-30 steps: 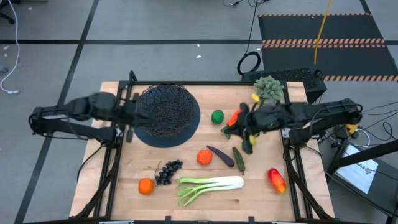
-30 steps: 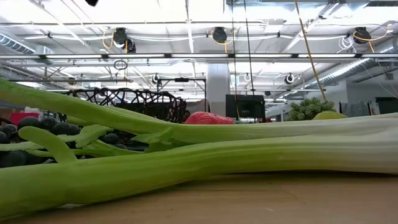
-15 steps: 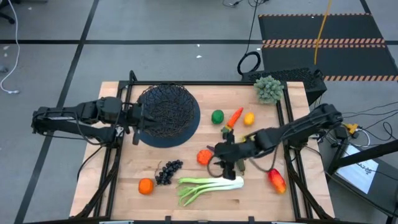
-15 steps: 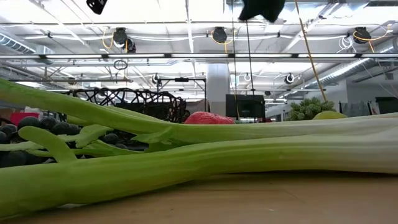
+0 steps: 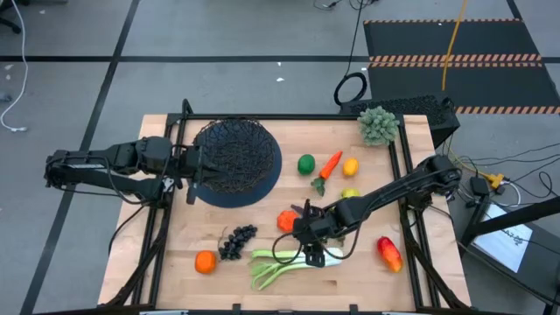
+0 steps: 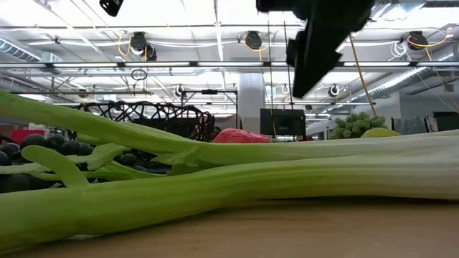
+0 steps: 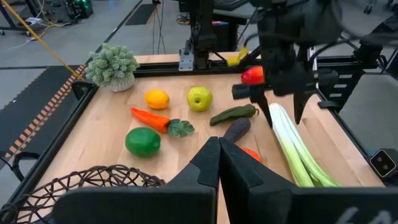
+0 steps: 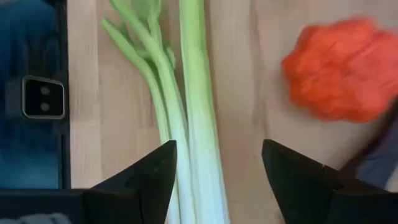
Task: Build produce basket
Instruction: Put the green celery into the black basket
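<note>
Basket [image 5: 234, 160] seen holding no produce. Leafy stalk [image 5: 293, 262] lies well apart from basket, near table's front edge. Right gripper [image 5: 308, 242] held above stalk, fingers part open, nothing gripped. Left gripper [image 7: 219, 163] pressed closed beside basket rim. Stalk between right fingers shown by both wrist views.

Table [image 5: 262, 280]: pale wood boards, matt, grain visible. Basket [image 5: 234, 156]: black wire mesh, open weave, matt. Leafy stalk [image 8: 198, 124]: smooth, plastic-looking, faintly ribbed, slight sheen. Orange [image 8: 339, 68]: dimpled, rough skin, matt. Green apple [image 7: 142, 142] and mango [image 5: 388, 254]: smooth and glossy. Right gripper [image 8: 217, 171]: fingers [image 8: 146, 177] of dark, smooth moulded plastic with a dull sheen. Floor mat [image 5: 455, 44]: black, ribbed, rubber-like.
</note>
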Robot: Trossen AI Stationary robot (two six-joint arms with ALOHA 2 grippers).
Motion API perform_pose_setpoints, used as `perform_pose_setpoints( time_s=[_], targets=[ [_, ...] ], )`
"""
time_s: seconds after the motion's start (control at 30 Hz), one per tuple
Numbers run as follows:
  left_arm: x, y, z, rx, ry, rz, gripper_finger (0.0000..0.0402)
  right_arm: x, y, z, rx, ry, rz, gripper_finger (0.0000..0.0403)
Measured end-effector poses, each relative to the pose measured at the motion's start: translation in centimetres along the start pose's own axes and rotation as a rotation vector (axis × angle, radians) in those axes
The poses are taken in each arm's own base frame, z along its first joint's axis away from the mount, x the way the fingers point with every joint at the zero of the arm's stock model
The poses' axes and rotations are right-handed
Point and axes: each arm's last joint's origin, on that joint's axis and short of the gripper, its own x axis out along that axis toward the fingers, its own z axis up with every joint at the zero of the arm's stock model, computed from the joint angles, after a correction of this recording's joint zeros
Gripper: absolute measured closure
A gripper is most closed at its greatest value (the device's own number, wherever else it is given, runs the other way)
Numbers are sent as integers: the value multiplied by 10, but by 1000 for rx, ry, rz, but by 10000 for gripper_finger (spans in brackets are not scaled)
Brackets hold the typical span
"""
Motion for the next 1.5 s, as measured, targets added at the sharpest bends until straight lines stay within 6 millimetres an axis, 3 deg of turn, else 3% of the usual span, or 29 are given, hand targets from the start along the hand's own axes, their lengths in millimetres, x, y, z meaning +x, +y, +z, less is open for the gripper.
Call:
perform_pose_setpoints(
  time_s=[0.27,0.83,1.17,1.5],
  targets=[
    [0,-4,0,11,-1,-24,394,20,0,-4,24,78,27,187],
    [11,-5,0,17,18,-32,394,44,0,-5,-26,105,63,188],
    [22,-5,-2,39,49,-33,394,57,-14,-17,20,161,63,191],
    [24,-5,-3,40,59,-34,394,59,-20,-15,4,151,112,289]
  ],
)
